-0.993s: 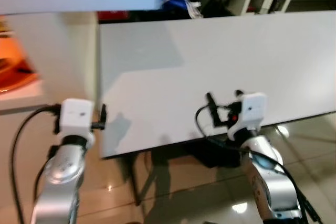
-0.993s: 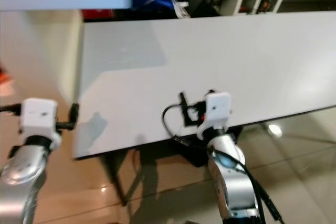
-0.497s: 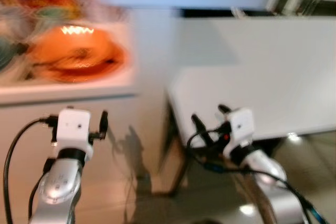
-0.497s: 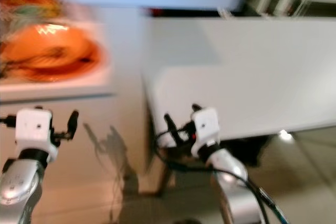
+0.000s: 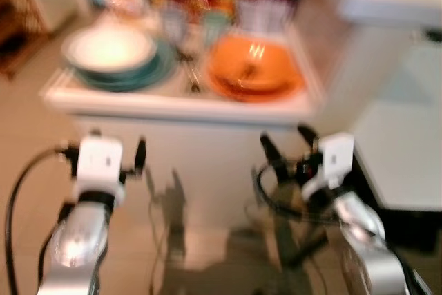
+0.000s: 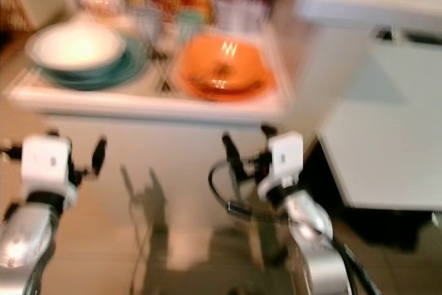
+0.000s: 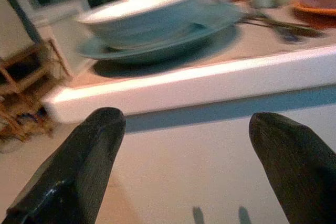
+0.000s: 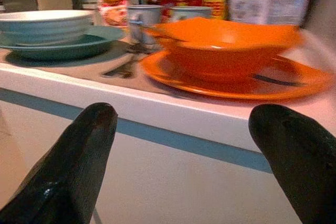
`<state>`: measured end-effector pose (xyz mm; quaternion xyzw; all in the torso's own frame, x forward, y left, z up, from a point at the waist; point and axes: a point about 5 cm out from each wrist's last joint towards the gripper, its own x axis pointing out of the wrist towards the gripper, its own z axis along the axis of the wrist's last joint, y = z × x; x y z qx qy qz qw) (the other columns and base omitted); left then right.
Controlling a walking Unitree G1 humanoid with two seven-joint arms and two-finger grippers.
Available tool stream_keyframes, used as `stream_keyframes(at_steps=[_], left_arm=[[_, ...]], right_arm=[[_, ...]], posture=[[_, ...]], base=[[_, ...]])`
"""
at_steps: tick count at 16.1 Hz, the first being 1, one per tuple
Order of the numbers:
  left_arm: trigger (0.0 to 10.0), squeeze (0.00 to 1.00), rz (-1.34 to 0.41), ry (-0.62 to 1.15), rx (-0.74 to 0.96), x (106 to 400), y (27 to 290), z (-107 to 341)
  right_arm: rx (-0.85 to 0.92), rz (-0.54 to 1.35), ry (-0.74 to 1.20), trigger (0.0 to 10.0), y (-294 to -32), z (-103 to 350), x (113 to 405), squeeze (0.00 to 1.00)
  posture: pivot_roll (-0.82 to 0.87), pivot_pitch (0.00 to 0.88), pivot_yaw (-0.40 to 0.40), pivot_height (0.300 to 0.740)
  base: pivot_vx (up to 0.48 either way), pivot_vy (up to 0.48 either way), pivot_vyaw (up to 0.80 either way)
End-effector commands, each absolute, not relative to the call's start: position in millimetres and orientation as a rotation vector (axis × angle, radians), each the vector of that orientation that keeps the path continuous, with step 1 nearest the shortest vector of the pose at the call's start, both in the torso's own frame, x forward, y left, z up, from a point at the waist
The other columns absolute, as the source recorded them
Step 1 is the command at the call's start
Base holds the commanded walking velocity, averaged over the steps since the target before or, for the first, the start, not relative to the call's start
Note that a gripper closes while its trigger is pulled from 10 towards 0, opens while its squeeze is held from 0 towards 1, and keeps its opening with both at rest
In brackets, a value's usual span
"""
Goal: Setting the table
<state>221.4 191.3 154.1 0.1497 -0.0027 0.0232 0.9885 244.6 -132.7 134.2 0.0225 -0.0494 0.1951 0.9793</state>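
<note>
The view has swung left since a moment ago: the long white table [image 5: 404, 164] that lay ahead now sits at the right edge, and a white surface [image 5: 173, 105] laden with dishes stands in front. On it, left, a white bowl [image 5: 110, 48] rests on a teal plate [image 5: 148, 74]; right, an orange bowl [image 8: 226, 43] on an orange plate [image 8: 294, 85], cutlery [image 8: 123, 66] between (all blurred). Cups and red packets at the far edge are hard to make out. The left tool [image 7: 194, 150] and right tool [image 8: 184, 150] hang near, fingers spread wide, empty.
</note>
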Motion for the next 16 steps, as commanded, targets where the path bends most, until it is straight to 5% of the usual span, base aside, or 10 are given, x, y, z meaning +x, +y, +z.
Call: stream_keyframes(at_steps=[1,4,5,6,8,16], left_arm=[[10.0,0.0,0.024,-0.032,0.307,224.5,185.3,158.3],[10.0,0.06,0.015,-0.047,0.33,231.9,185.1,165.4],[10.0,0.36,0.019,-0.04,0.316,234.0,184.9,165.4],[10.0,0.31,0.031,-0.034,0.299,236.3,185.1,165.1],[10.0,0.0,0.02,-0.038,0.276,240.7,181.6,166.7],[10.0,0.0,-0.014,-0.132,0.276,268.3,171.5,197.2]], right_arm=[[0.046,0.358,-0.095,10.0,-142.5,132.7,243.3,0.0],[0.056,0.349,-0.115,10.0,-144.0,134.8,242.1,0.0],[0.051,0.346,-0.122,10.0,-144.7,135.5,241.3,0.0],[0.049,0.338,-0.124,10.0,-145.7,135.8,240.8,0.0],[0.048,0.299,-0.13,10.0,-148.9,139.4,243.4,0.0],[0.026,0.107,-0.227,10.0,-152.4,181.4,286.4,0.0]], posture=[[0.04,0.045,-0.031,0.74],[0.04,0.037,-0.026,0.74],[0.04,0.037,-0.026,0.74],[0.03,0.032,-0.026,0.74],[0.03,0.031,-0.03,0.74],[0.04,0.037,-0.045,0.74]], base=[[0.0,0.48,0.0],[0.0,-0.16,-0.53],[0.0,-0.48,-0.8],[0.0,-0.48,-0.8],[0.0,0.0,0.0],[0.0,0.0,0.0]])
